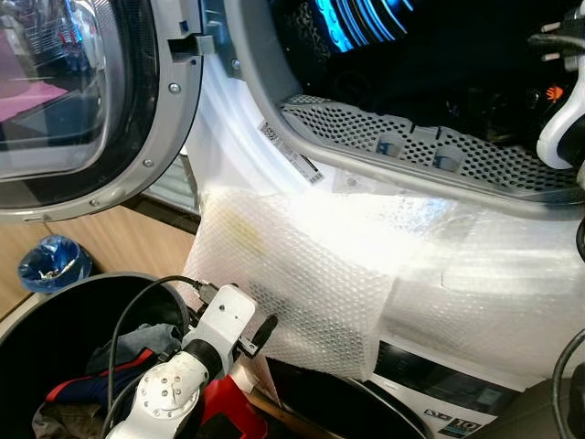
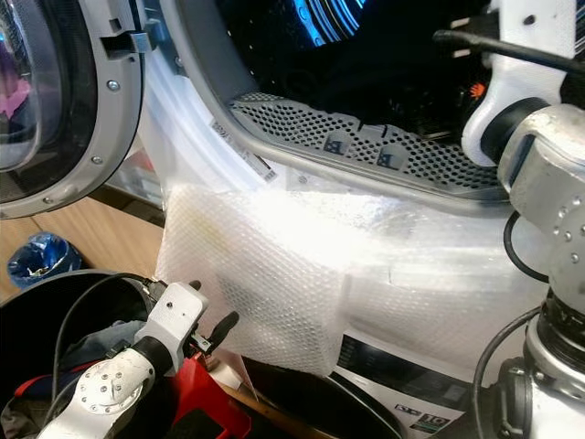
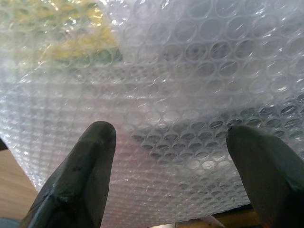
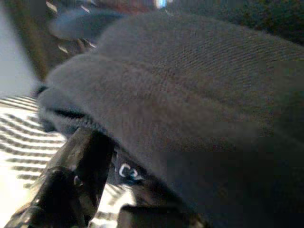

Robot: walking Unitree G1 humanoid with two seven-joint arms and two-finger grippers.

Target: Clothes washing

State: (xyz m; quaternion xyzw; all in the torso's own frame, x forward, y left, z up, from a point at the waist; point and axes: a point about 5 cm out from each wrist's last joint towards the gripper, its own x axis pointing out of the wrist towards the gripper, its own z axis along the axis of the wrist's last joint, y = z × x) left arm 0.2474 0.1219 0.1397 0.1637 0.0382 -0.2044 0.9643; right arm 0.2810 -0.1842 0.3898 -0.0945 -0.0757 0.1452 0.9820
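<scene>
My left gripper [image 3: 166, 156] hung spread and empty at lower left, facing the bubble wrap [image 1: 302, 265] just above the laundry basket [image 1: 55, 315]. Farther in, at upper right, my right gripper [image 4: 90, 190] lay under a grey garment [image 4: 190, 104] inside the drum [image 1: 430, 64]; whether it pinched the cloth, I could not tell.

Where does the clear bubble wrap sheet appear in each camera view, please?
Left eye view: clear bubble wrap sheet at centre, draped below the washer opening.
Right eye view: centre, draped the same way.
Left wrist view: directly ahead of the open left end effector.
Right wrist view: dark grey cloth instead.
Shared landmark: perforated grey metal rim.
</scene>
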